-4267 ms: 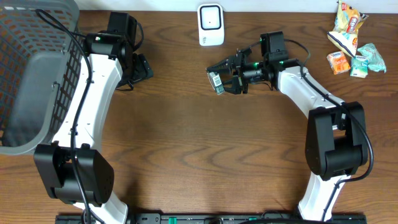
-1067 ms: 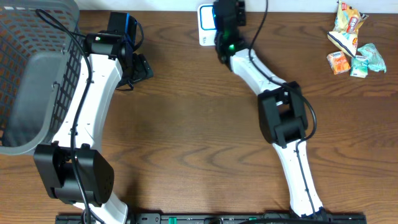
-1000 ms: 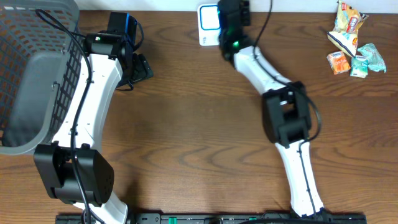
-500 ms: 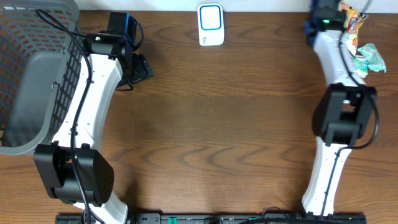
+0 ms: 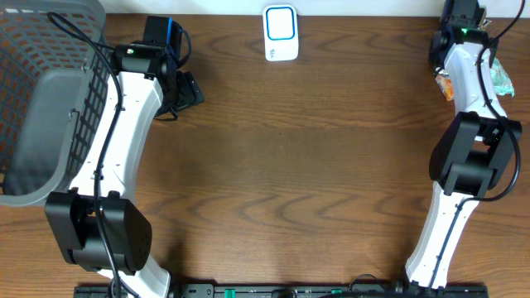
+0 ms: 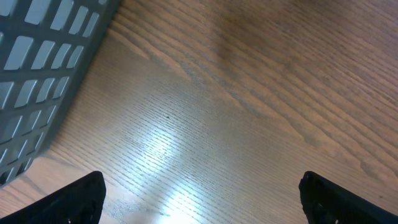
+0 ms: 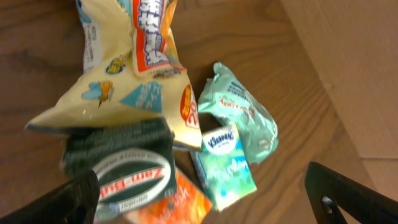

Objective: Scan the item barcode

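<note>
A dark green box [image 7: 124,168] with a white oval label lies blurred on a heap of packets, between a yellow snack bag [image 7: 134,74] and an orange packet [image 7: 174,205]. My right gripper [image 7: 205,199] hangs just above this heap at the far right corner of the table [image 5: 458,21]. Its jaws are spread wide and hold nothing. The white scanner [image 5: 281,33] with a blue screen stands at the back centre, far from both arms. No barcode shows. My left gripper [image 6: 202,199] is open over bare wood beside the basket [image 5: 186,91].
A teal tissue pack [image 7: 224,165] and a mint wrapper [image 7: 239,115] lie in the same heap, partly under the right arm [image 5: 501,79]. A grey mesh basket [image 5: 33,99] fills the table's left end, its wall [image 6: 37,62] close to the left gripper.
The right arm swung from the scanner to the far right corner, and its jaws spread from half shut to wide. The dark green box is out of its grip. The left arm stayed still.
</note>
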Controlling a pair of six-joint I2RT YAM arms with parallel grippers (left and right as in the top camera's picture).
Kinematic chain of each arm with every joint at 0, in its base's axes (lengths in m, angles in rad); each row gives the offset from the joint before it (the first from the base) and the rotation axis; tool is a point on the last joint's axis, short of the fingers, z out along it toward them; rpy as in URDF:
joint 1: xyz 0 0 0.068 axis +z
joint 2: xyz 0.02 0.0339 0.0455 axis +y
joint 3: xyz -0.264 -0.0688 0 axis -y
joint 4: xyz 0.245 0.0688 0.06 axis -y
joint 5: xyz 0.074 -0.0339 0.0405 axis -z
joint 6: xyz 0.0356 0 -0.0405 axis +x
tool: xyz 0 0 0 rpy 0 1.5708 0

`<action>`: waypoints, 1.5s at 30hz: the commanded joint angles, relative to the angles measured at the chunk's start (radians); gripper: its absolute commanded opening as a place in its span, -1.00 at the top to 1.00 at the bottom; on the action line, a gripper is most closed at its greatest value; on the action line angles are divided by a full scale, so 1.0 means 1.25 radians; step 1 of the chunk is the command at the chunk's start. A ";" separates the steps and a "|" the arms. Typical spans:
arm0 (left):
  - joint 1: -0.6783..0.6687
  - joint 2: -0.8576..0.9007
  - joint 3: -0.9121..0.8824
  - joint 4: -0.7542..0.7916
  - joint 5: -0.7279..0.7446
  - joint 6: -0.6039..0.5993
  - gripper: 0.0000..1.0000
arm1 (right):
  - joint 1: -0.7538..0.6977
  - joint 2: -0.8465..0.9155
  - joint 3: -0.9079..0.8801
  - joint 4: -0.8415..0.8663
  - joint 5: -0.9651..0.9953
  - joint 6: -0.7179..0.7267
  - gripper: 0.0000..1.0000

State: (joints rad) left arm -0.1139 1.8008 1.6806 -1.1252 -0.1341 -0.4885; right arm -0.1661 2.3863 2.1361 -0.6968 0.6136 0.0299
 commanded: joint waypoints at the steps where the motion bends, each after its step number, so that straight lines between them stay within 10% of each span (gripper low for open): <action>1: 0.003 -0.004 0.003 -0.003 -0.010 0.014 -0.95 | 0.025 -0.143 0.007 -0.065 -0.024 0.079 -0.99; 11: 0.003 -0.004 0.003 -0.003 -0.010 0.014 -0.95 | 0.106 -0.435 0.007 -0.395 -0.481 0.284 -0.99; 26: 0.003 -0.004 0.003 -0.003 -0.010 0.014 -0.96 | 0.357 -0.629 -0.003 -0.592 -0.334 0.284 -0.99; 45: 0.003 -0.004 0.003 -0.003 -0.010 0.014 -0.96 | 0.361 -1.118 -0.642 -0.323 -0.334 0.284 -0.99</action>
State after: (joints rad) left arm -0.1139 1.8008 1.6806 -1.1252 -0.1345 -0.4885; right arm 0.2802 1.0912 1.4578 -1.1343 0.1818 0.3748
